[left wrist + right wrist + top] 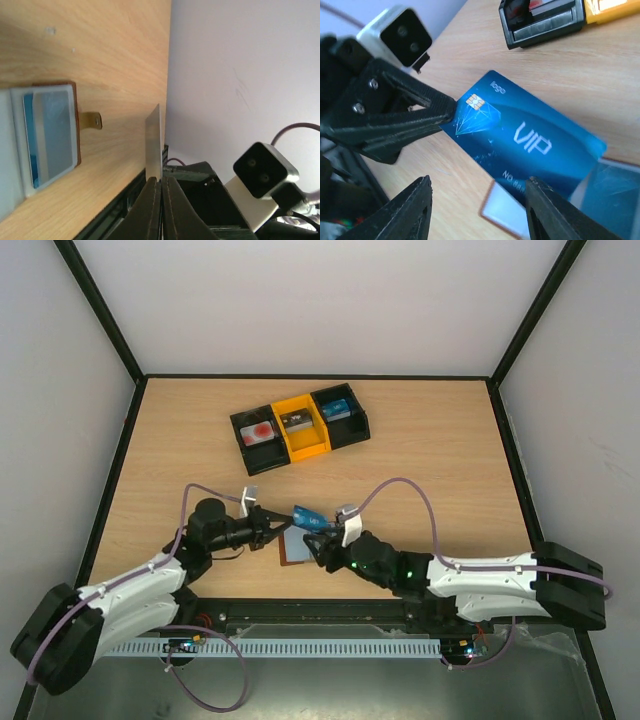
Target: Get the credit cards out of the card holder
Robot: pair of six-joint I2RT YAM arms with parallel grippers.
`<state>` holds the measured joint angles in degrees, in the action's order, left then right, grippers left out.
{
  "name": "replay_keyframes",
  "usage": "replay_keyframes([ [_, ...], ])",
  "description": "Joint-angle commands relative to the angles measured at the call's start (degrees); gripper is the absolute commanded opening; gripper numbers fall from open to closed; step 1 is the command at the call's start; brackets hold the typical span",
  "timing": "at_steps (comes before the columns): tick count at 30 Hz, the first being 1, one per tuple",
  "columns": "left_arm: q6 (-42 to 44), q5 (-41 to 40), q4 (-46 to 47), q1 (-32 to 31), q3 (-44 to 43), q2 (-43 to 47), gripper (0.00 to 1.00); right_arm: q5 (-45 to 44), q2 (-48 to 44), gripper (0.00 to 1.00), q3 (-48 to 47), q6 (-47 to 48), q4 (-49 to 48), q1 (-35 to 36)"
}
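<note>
From above, the two arms meet at the near middle of the table (pixel 430 460). The left gripper (pixel 282 530) is clamped on the left end of a blue card (pixel 305 516). The right gripper (pixel 318 538) sits just right of that card, and whether its jaws are apart cannot be told here. The card holder (pixel 293 552) lies open and flat just near of the card, below both grippers. At the far middle stands a three-part tray (pixel 306 453); its left black part holds a whitish card with a red round mark (pixel 261 432), the yellow middle part a dark card, and the right black part something blue.

From the left wrist, the left gripper (pixel 161 182) has its fingers pressed together on the blue card (pixel 154 142), which is seen edge-on and lifted off the wood. The card holder (pixel 50 132) lies to the left, apart from the card, its pale pocket up and its little tab (pixel 92 120) pointing at the card; the right wrist's camera (pixel 265 170) is on the right.

From the right wrist, the blue card (pixel 520 135), marked VIP, is pinched at its chip corner by the left gripper (pixel 451 111). The right gripper (pixel 479 181) stands with its jaws wide apart and gripping nothing, the card above the gap. The card holder (pixel 612 200) lies at the lower right, under the card's corner; the tray (pixel 540 27) is at the far edge.
</note>
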<state>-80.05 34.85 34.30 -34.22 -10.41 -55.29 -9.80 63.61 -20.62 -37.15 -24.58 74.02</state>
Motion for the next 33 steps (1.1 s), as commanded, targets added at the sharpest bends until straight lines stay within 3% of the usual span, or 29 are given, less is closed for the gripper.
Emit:
replay_keyframes([
  [1, 6.9, -6.2, -6.5, -0.1, -0.6, 5.6, 0.03, 0.3, -3.7, 0.51, 1.9, -24.4, -3.8, 0.3],
  [9, 7.1, -6.7, -5.7, 0.0, -0.3, 9.6, 0.03, -2.0, -10.2, 0.63, 2.3, -37.8, -7.3, 0.3],
  [12, 6.3, -6.6, -5.6, -0.1, -0.1, 11.1, 0.03, -2.3, -10.3, 0.71, 2.5, -40.5, -7.6, 0.3],
  [17, 5.4, -6.7, -6.0, -0.1, 0.2, 13.9, 0.03, -3.2, -9.6, 0.73, 5.0, -47.1, -10.3, 0.3],
  [22, 4.1, -6.9, -5.0, -0.1, 0.5, 15.5, 0.03, -4.7, -8.1, 0.66, 5.5, -48.9, -12.2, 0.3],
  [27, 0.9, -6.0, -0.5, -0.2, 2.1, 16.3, 0.03, -6.5, -7.1, 0.47, 5.7, -48.5, -15.9, 0.3],
  [33, -1.6, -5.9, 2.4, -0.2, 4.0, 17.5, 0.03, -9.2, -7.1, 0.40, 5.5, -49.0, -16.1, 0.3],
])
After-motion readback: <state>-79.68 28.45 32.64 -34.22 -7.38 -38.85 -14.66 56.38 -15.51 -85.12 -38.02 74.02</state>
